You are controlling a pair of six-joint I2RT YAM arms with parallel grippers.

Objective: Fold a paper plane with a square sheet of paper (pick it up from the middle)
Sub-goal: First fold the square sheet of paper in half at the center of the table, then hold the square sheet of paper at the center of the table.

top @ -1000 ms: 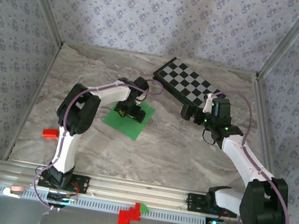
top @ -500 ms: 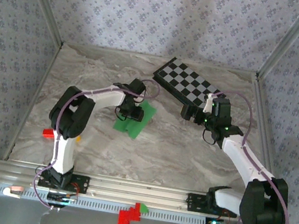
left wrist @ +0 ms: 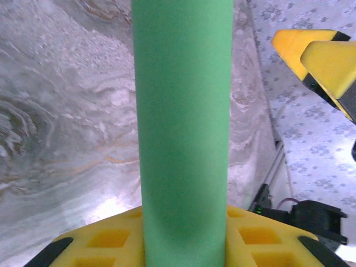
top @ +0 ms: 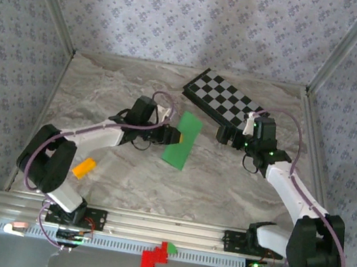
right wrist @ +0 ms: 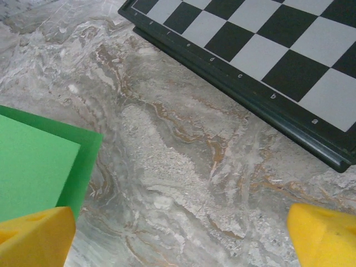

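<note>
Nearest me, the bench [top: 176, 188] is open marble from the front rail inward, with only an orange block [top: 84, 167] at the left. Mid-bench, the left arm stretches low and the left hand [top: 168, 135] is nipped tight on the square sheet of paper [top: 182, 141]. The sheet is plain bright green and bowed into a smooth curve between the yellow pads [left wrist: 105, 242] (whether its far edge touches the bench I cannot tell). Just right of it, the right hand [top: 225, 134] hovers with jaws spread wide, gripping nothing. Beyond sits the checkerboard [top: 225, 100], near the back wall.
</note>
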